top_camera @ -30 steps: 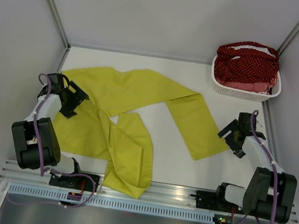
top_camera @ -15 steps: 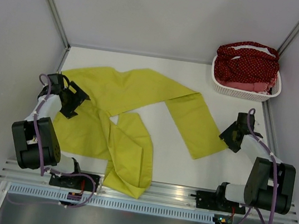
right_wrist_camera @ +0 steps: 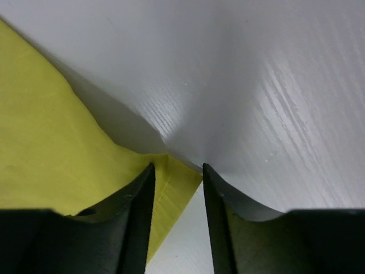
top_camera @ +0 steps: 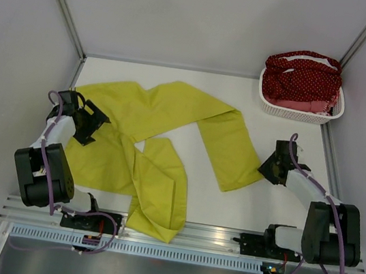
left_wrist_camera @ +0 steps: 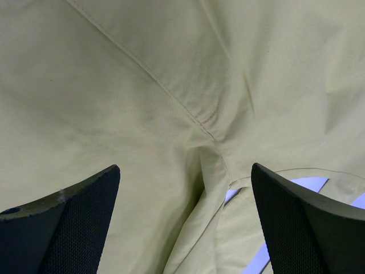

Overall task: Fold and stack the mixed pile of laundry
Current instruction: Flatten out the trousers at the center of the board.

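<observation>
Trousers [top_camera: 147,145]: plain yellow-green, no pattern, stitched seams same colour. Cloth [top_camera: 300,79] at 1 o'clock: dark red with small white dots; a salmon-pink piece [top_camera: 308,106] lay under it. Basket [top_camera: 275,107]: white, perforated. Table [top_camera: 228,206]: white. Both grippers, left [top_camera: 87,123] and right [top_camera: 272,165], were black; cables purple.

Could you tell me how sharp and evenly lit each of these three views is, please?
Top external: evenly lit and sharp, soft shadows only under the yellow garment and basket. Left wrist: cloth weave and seams crisp, the dark fingers slightly soft. Right wrist: streaky glare on the white table, a shadow beside the garment's edge, fingers near-black and blurred.
</observation>
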### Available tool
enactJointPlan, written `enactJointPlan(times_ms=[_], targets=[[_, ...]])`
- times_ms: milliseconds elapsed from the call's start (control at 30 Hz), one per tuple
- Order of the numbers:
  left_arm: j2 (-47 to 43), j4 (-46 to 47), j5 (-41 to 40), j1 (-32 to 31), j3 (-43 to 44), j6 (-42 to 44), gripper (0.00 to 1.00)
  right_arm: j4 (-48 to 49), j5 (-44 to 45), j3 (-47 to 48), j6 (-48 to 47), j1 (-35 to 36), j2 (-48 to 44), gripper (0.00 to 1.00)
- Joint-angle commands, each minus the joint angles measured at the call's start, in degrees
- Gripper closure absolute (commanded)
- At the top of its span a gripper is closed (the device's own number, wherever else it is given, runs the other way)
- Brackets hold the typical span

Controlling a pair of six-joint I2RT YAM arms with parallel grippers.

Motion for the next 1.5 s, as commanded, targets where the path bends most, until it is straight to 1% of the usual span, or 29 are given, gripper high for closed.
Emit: enactJointPlan(times_ms=[0, 33, 67, 133, 167, 200, 367, 533, 667, 733, 800, 867, 900, 933, 1000, 1033, 1067, 1100, 1133, 1167, 1200, 1233, 1267, 1300, 1367, 1433, 1467], targets=[[-0.8, 1.1, 1.0, -0.1, -0.3, 1.9, 0.00, -4.0, -1.1, -3.3, 4.1, 1.8, 3.0, 0.59], [-0.8, 1.1, 1.1, -0.1, -0.3, 1.9, 0.01, -3.6, -1.1, -3.2, 4.2, 1.7, 2.9, 0.63], [-0.8, 1.1, 1.2, -0.1, -0.3, 2.0, 0.00, -3.4, -0.4, -3.1, 4.2, 2.0, 2.8, 0.69], [-0.8, 1.1, 1.3, -0.1, -0.3, 2.0, 0.01, -3.2, 0.2, -2.7, 3.9, 2.2, 2.1, 0.79], [-0.8, 1.1, 1.3, -0.1, -0.3, 2.0, 0.00, -3.0, 0.5, -2.4, 3.8, 2.4, 1.9, 0.93], [-0.7, 1.1, 1.2, -0.2, -0.3, 2.1, 0.00, -2.6, 0.5, -2.3, 3.6, 2.3, 1.6, 1.00], [-0.8, 1.1, 1.3, -0.1, -0.4, 2.1, 0.00, -1.8, -0.4, -0.9, 2.5, 2.9, -1.2, 1.00], [-1.1, 1.1, 1.3, -0.1, -0.4, 2.1, 0.00, -4.0, 0.6, -0.5, -1.6, 3.9, -7.1, 1.00], [-0.9, 1.0, 1.7, -0.1, -0.4, 2.1, 0.00, -2.3, -3.1, -0.4, -4.8, 4.0, -14.7, 1.00], [-0.9, 1.1, 1.9, -0.1, -0.4, 2.1, 0.00, -1.2, -5.5, 0.3, -8.2, 4.0, -16.5, 1.00], [-0.8, 1.1, 1.9, -0.1, -0.4, 2.2, 0.00, -1.1, -6.1, 2.8, -10.5, 4.0, -17.0, 0.99], [-0.8, 1.1, 2.2, -0.1, -0.4, 2.2, 0.00, -0.9, -9.7, 6.7, -13.8, 4.0, -16.0, 0.99], [-0.8, 1.1, 2.2, -0.1, -0.4, 2.2, 0.01, -0.6, -12.9, 7.9, -14.9, 4.4, -15.4, 1.00], [-0.8, 1.1, 2.2, -0.1, -0.4, 2.2, 0.00, -0.1, -14.7, 8.9, -15.1, 5.8, -14.9, 1.00], [-0.7, 1.1, 2.1, -0.1, -0.4, 2.2, 0.00, 1.8, -13.8, 10.9, -15.0, 11.1, -13.0, 1.00], [-0.6, 1.1, 2.1, -0.1, -0.4, 2.2, 0.00, 2.9, -13.8, 11.2, -14.1, 17.7, -12.0, 1.00], [-0.5, 1.1, 2.1, -0.1, -0.4, 2.2, 0.00, 6.0, -14.8, 11.1, -13.0, 20.8, -9.1, 1.00], [-0.5, 1.1, 2.2, -0.2, -0.4, 2.2, 0.00, 7.7, -14.4, 11.2, -11.6, 27.1, -7.1, 1.00], [-0.4, 1.2, 2.3, -0.1, -0.4, 2.2, 0.00, 8.8, -12.8, 11.5, -11.6, 30.7, -4.9, 1.00], [-0.5, 1.1, 2.4, -0.1, -0.4, 2.3, 0.00, 9.8, -9.3, 13.5, -11.8, 34.1, 0.2, 1.00], [-0.3, 1.1, 2.4, -0.1, -0.5, 2.3, 0.00, 9.9, -7.4, 14.9, -11.7, 37.5, 3.3, 1.00], [-0.2, 1.2, 2.5, -0.1, -0.4, 2.3, 0.00, 10.0, -6.9, 16.5, -12.1, 42.8, 6.3, 1.00], [-0.1, 1.1, 2.7, -0.2, -0.5, 2.4, 0.00, 9.7, -6.7, 20.0, -11.8, 44.7, 12.2, 1.00], [-0.1, 1.1, 2.7, -0.1, -0.5, 2.5, 0.00, 10.0, -5.4, 21.5, -11.7, 47.8, 14.8, 1.00], [0.2, 1.1, 2.5, 0.0, -0.6, 2.5, 0.00, 9.3, -3.6, 25.4, -11.6, 50.0, 21.2, 0.99], [0.4, 1.1, 2.5, -0.1, -0.4, 2.6, 0.00, 7.1, 1.1, 28.4, -12.2, 52.4, 24.2, 0.99], [0.6, 1.2, 2.8, 0.0, -0.4, 2.6, 0.00, 3.9, 3.2, 31.3, -12.5, 52.8, 26.0, 1.00]])
